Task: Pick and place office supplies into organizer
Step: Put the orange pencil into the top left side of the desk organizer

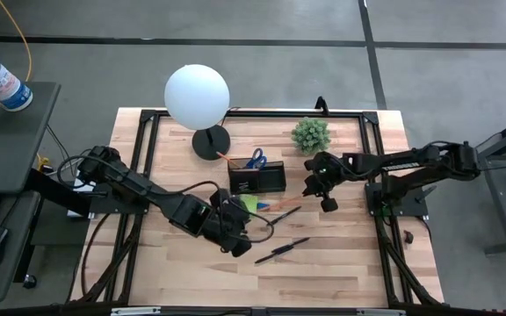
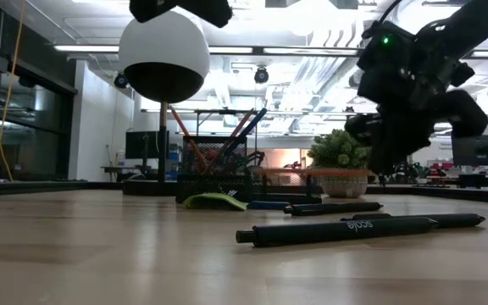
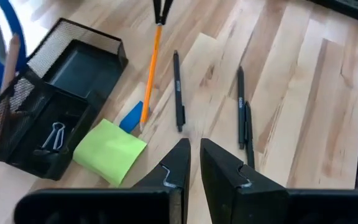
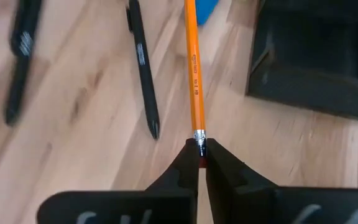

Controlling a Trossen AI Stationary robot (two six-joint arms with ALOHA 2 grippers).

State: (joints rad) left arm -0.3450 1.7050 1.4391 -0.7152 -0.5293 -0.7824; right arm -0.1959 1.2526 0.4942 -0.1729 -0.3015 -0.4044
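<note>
The left gripper (image 3: 194,163) hovers over the table with its fingers almost pressed together and empty, near the green pad (image 3: 110,151), which lies just beside the organizer (image 3: 48,106). The right gripper (image 4: 201,149) pinches the eraser end of the orange pencil (image 4: 194,65). I think it should lift the pencil slowly, keep it straight and lower it into a free compartment. One black pen (image 2: 337,230) shows a small white word, maybe "scale", but I cannot read it surely.
</note>
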